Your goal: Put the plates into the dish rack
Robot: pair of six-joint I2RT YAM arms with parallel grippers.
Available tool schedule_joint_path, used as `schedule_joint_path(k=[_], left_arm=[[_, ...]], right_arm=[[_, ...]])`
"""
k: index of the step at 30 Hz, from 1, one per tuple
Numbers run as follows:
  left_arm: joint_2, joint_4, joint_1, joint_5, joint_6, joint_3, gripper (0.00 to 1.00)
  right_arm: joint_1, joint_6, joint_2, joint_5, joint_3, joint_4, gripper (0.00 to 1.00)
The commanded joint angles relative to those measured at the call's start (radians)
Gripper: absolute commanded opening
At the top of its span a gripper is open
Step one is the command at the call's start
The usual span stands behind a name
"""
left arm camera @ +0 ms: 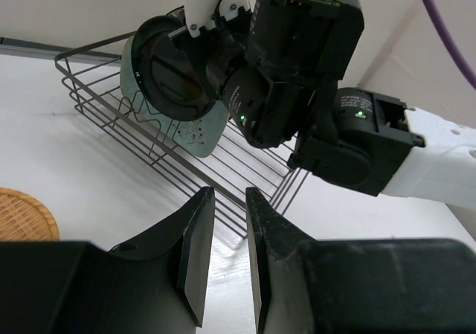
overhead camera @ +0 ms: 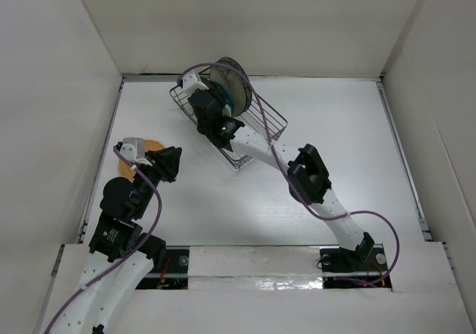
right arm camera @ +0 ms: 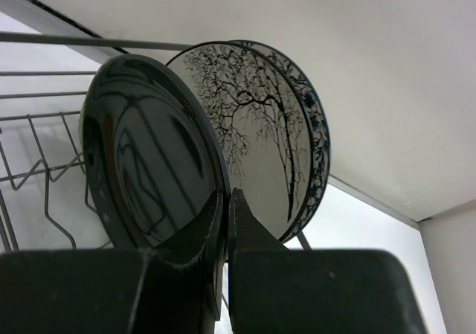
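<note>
The grey wire dish rack stands at the back of the table. The glossy black round plate stands upright in it, in front of the cream plate with dark tree marks and a plate with a blue patterned rim. My right gripper is shut on the black plate's rim, over the rack. In the left wrist view the black plate leans against the speckled mint-green plate. The small orange plate lies flat on the table under my left gripper, which is slightly open and empty.
White walls enclose the table on three sides. The right arm stretches diagonally across the middle toward the rack. The rack's near wire wall is low and slanted toward the left gripper. The orange plate's edge shows at the lower left.
</note>
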Motion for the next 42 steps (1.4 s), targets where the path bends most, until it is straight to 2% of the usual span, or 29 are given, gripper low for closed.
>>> schedule_joint_path(k=[1, 8, 13, 23, 24, 25, 26, 29, 33, 35, 37, 38, 39, 42], left_arm=[[-0.010, 0.043, -0.011, -0.017, -0.001, 0.015, 0.21], [-0.007, 0.043, -0.011, -0.017, -0.001, 0.015, 0.20], [-0.002, 0.044, -0.011, -0.017, -0.001, 0.015, 0.21], [0.005, 0.043, -0.011, -0.023, 0.001, 0.015, 0.21], [0.007, 0.044, -0.011, -0.026, 0.002, 0.015, 0.20], [0.007, 0.044, -0.011, -0.027, 0.001, 0.015, 0.20], [0.008, 0.044, -0.011, -0.029, 0.001, 0.015, 0.20], [0.010, 0.043, -0.011, -0.043, 0.001, 0.015, 0.21], [0.008, 0.044, 0.010, -0.057, -0.003, 0.010, 0.20], [0.016, 0.047, 0.023, -0.054, -0.006, 0.012, 0.21], [0.027, 0.049, 0.023, -0.063, -0.007, 0.013, 0.20], [0.030, 0.047, 0.023, -0.067, -0.007, 0.015, 0.20], [0.031, 0.049, 0.023, -0.072, -0.007, 0.015, 0.20], [0.030, 0.046, 0.023, -0.106, -0.007, 0.018, 0.19]], right_arm=[[-0.005, -0.113, -0.002, 0.077, 0.045, 0.178, 0.00], [0.004, -0.162, 0.042, 0.090, -0.023, 0.257, 0.00], [0.013, -0.192, 0.095, 0.117, 0.002, 0.276, 0.00], [0.032, -0.020, 0.096, 0.078, -0.043, 0.190, 0.00], [0.032, -0.005, 0.078, 0.077, -0.041, 0.181, 0.02], [0.032, 0.011, 0.066, 0.074, -0.043, 0.166, 0.08], [0.032, 0.046, 0.050, 0.061, -0.041, 0.152, 0.25], [0.032, 0.118, -0.026, 0.002, -0.052, 0.074, 0.46], [0.032, 0.282, -0.157, -0.104, -0.131, -0.008, 0.52], [0.032, 0.392, -0.252, -0.203, -0.217, -0.046, 0.50], [0.032, 0.471, -0.325, -0.318, -0.300, -0.043, 0.39], [0.032, 0.510, -0.387, -0.439, -0.337, -0.040, 0.12], [0.032, 0.610, -0.408, -0.506, -0.369, -0.039, 0.03], [0.041, 0.768, -0.416, -0.756, -0.435, -0.029, 0.00]])
